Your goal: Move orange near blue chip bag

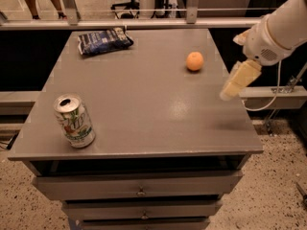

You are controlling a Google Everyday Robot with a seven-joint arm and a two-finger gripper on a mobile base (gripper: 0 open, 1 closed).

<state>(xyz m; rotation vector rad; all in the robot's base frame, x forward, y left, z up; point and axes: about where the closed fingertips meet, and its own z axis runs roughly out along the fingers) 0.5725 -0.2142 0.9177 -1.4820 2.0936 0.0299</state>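
The orange (194,61) lies on the grey table top (144,104) toward the far right. The blue chip bag (104,40) lies flat at the far left corner, well apart from the orange. My gripper (238,80) hangs from the white arm over the table's right edge, to the right of the orange and a little nearer the camera, above the surface and touching nothing.
An opened green-and-white soda can (74,120) stands upright near the front left corner. The table is a drawer cabinet with drawers (139,190) below its front edge. A metal rail (144,23) runs behind the table.
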